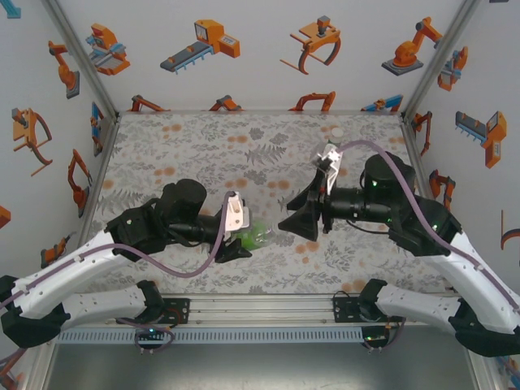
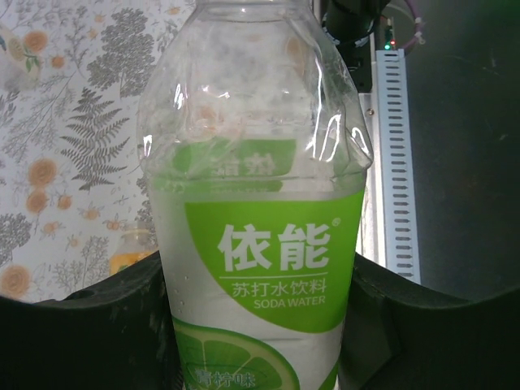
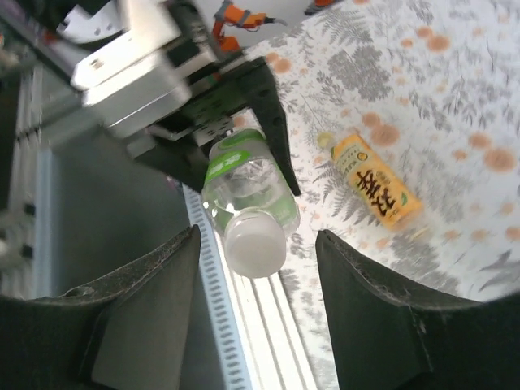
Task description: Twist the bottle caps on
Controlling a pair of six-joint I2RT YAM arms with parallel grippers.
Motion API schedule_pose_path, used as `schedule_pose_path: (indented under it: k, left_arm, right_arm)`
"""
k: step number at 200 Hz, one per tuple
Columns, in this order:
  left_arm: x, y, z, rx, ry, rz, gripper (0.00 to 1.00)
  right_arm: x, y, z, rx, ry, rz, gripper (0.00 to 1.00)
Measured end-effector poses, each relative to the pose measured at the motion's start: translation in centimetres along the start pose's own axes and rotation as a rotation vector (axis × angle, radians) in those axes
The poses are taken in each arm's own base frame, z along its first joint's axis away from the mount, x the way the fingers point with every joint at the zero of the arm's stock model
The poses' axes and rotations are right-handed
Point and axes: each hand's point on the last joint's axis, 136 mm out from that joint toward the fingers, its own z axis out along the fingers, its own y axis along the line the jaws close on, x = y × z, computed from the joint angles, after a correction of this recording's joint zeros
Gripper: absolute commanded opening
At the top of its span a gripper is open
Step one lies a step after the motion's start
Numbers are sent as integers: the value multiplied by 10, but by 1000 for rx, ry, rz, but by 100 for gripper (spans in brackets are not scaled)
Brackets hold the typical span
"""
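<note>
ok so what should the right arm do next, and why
Probably close the right jaws on the whitish cap for a tightening turn: it sits on the soda water bottle held in the left jaws, the right jaws stand open either side, and its tightness can't be judged.

A tablecloth (image 1: pixel 203 138) of grey ferns and orange flowers lay under the right fingers (image 3: pixel 382 325), a slotted metal rail (image 1: pixel 260 335) ran along the table's near edge, and walls (image 1: pixel 260 77) printed with orange robot arms stood beyond.
</note>
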Motion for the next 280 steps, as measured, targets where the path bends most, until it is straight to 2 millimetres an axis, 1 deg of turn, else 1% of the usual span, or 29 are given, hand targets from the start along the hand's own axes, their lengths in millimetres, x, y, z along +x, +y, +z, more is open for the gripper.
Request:
schedule_pose_path:
  k: [11,30,49,63,94,111,163,207,218,243,280]
  left_arm:
    - [-1,-2,0,12,-5,2,0]
    - [-2,-5,-1,25,-12,4,0]
    - [-4,-7,-2,35,-19,7,0]
    - [-4,-9,-3,45,-24,8,0]
    - [-5,-10,-3,53,-26,9,0]
    - [-5,-11,-3,55,-27,9,0]
    - [-5,-11,-3,56,-28,9,0]
    - [-5,-11,-3,56,-28,9,0]
    - [-5,-11,-3,56,-28,9,0]
    - [-6,-11,-4,53,-29,10,0]
    - [-5,-11,-5,50,-26,8,0]
  right_arm:
    - [0,12,-5,-56,11,-120,56]
    - [4,26,-9,-127,22,-271,56]
    - [9,34,-11,-182,28,-368,56]
    - [11,37,-10,-203,24,-414,56]
    - [14,36,-5,-221,25,-459,55]
    - [15,35,-2,-228,26,-469,52]
    - [22,33,3,-242,36,-465,45]
    - [22,32,7,-246,27,-460,42]
    - [21,32,7,-246,23,-460,40]
    - [21,33,7,-249,20,-457,30]
    - [21,32,7,-242,16,-437,13]
